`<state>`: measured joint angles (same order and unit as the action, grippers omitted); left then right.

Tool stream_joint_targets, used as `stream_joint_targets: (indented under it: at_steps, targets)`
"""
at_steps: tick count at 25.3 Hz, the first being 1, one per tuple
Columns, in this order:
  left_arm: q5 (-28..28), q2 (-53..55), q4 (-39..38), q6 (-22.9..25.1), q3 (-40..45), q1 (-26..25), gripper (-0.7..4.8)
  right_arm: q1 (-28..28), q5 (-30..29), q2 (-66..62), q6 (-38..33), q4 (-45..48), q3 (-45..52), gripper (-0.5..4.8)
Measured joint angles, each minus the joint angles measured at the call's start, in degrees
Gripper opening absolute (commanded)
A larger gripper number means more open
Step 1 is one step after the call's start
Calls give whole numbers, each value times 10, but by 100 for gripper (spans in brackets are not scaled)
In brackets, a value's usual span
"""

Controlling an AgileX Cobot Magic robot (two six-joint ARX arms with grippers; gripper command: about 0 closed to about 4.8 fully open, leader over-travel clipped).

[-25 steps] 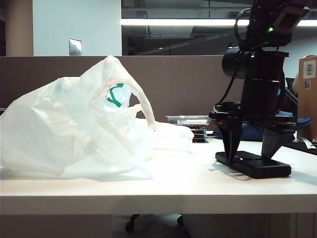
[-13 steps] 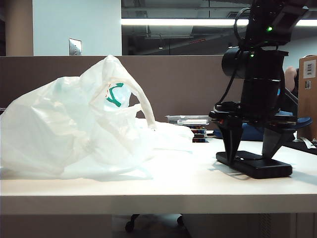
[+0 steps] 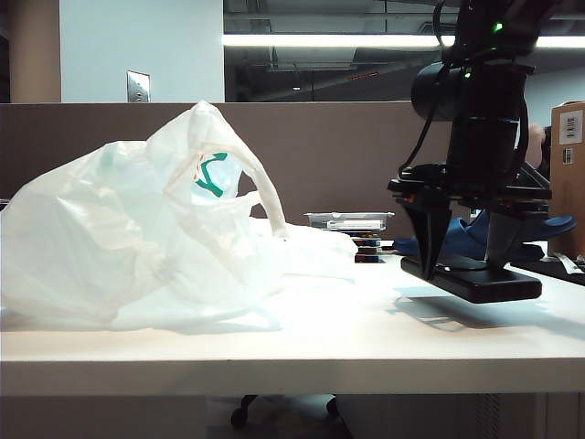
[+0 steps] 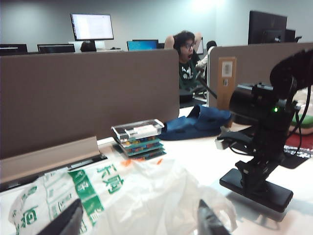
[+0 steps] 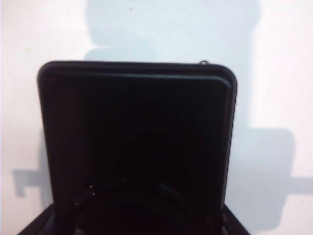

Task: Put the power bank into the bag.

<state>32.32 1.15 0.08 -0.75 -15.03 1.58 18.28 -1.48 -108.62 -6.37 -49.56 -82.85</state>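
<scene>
The black power bank (image 3: 480, 283) hangs a little above the white table, over its own shadow. My right gripper (image 3: 466, 265) is shut on it, one finger on each side. It fills the right wrist view as a dark slab (image 5: 137, 142), and the fingers there are dark wedges at the two bottom corners. The left wrist view shows the same power bank (image 4: 261, 190) under the right arm. The translucent white bag (image 3: 137, 247) with its green logo lies crumpled on the left. My left gripper (image 4: 139, 219) hovers open over the bag (image 4: 146, 196), holding nothing; it is out of the exterior view.
A clear case on a stack of small boxes (image 3: 352, 222) stands behind the bag's right end. Dark blue sandals (image 4: 195, 125) lie by the brown partition (image 3: 347, 155). A cardboard box (image 3: 569, 174) is at the far right. The table's front edge (image 3: 292, 375) runs along the near side.
The right gripper has lifted the power bank off the table; it rested flat a second ago. The bag has not moved.
</scene>
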Motion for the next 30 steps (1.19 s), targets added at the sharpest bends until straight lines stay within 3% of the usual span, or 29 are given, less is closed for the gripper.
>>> stream_joint_targets:
  at_steps: [4, 6, 7, 12, 19, 23, 25, 30]
  targets:
    - [0, 50, 1, 0, -48, 0, 322, 0, 0, 8, 0, 0, 0, 238]
    - [3, 87, 2, 1, -85, 0, 398, 0, 0, 12, 0, -1, 0, 238]
    - [9, 101, 1, 6, -97, 0, 479, 0, 0, 13, 0, -2, 0, 238]
    - [26, 233, 1, 93, -187, 0, 479, 0, 0, 25, 0, -10, -9, 238]
    - [76, 410, 2, 115, -293, 2, 479, 0, 0, 34, 0, -19, -27, 238]
    - [84, 482, 0, 155, -336, 54, 479, 0, -4, 35, 0, -19, -42, 238]
    - [73, 509, -1, 172, -352, 77, 479, 0, -10, 35, 0, -19, -45, 238]
    - [-57, 597, -7, 204, -375, 191, 479, 0, -14, 35, 0, -20, -47, 238]
